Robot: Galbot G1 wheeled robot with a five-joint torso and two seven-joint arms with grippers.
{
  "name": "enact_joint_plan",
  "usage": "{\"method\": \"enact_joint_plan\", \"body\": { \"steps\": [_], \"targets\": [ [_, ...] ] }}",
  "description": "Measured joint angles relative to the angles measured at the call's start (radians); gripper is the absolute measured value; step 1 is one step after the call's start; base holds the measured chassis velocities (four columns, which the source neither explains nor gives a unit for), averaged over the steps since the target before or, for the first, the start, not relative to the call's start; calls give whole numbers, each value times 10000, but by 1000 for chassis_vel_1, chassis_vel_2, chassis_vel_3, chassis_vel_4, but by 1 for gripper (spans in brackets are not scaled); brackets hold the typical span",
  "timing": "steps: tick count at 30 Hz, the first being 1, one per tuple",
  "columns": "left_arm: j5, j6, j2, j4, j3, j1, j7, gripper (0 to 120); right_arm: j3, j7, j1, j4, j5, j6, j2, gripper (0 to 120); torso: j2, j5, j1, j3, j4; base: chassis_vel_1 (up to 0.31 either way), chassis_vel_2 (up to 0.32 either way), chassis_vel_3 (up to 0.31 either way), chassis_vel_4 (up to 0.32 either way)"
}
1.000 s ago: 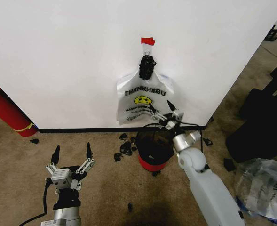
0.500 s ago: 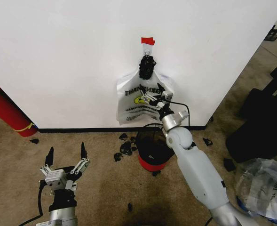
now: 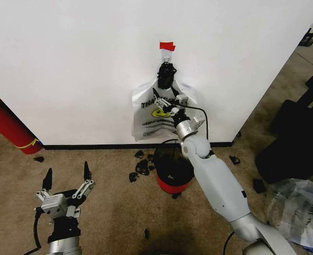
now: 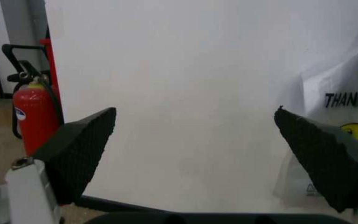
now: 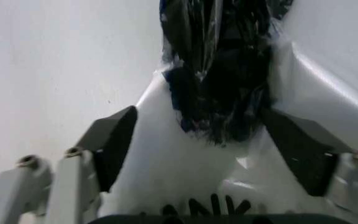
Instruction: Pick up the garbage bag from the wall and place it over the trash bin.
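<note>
Right gripper (image 3: 166,100) raised against the front of the garbage bag (image 3: 145,114), fingers spread apart, the bag's white plastic between them. In the right wrist view the two dark pads (image 5: 113,144) stand either side of the bag's dark bunched neck (image 5: 219,79), which lies straight ahead of the gripper and a little beyond the fingertips; the pads bracket white plastic just under that bunch, with the top of the black lettering showing at the gripper's base. Cannot tell whether the pads touch the film yet. The bag hangs flat on the wall (image 3: 66,64) from a hook under a strip of red tape (image 3: 167,46), its long axis running vertically, neck up and printed panel down. Judged: the grasp turns on that neck, directly above and forward of the fingertips, so a short advance up and in would put it between the pads. The trash bin (image 3: 172,164) stands on the carpet (image 3: 113,212) below and behind the gripper, close to the wall, nearly under the bag, its rim partly covered by the right forearm. Left gripper (image 3: 66,180) waits low and well apart to the left, fingers wide, facing bare wall; it is the nearer arm by a good margin. A red fire extinguisher (image 4: 33,116) stands beyond it.
</note>
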Motion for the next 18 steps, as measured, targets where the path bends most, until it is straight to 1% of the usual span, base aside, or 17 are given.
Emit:
{"method": "enact_joint_plan", "body": {
  "steps": [4,5,9,10,11,18],
  "targets": [
    [-28,-39,-31,-26,-27,43,-1,100,-30,108,90,21,22,-69,-27,56,0,0,0,0,0,0,0,0,0],
    [-28,-39,-31,-26,-27,43,-1,100,-30,108,90,21,22,-69,-27,56,0,0,0,0,0,0,0,0,0],
    [-46,-66,-15,-46,-49,100,-2,100,-18,263,103,21,28,-136,4,38,0,1,0,0,1,0,0,0,0],
    [-51,-68,-8,-47,-61,102,-2,100,-12,285,99,22,28,-144,2,35,0,1,0,0,1,0,0,0,0],
    [-51,-68,-8,-47,-61,102,-2,100,-12,285,99,22,28,-144,2,35,0,1,0,0,1,0,0,0,0],
    [-24,-68,-52,-114,-2,102,-2,100,71,378,48,149,77,-181,-68,4,0,1,0,0,1,0,0,0,0]
  ]
}}
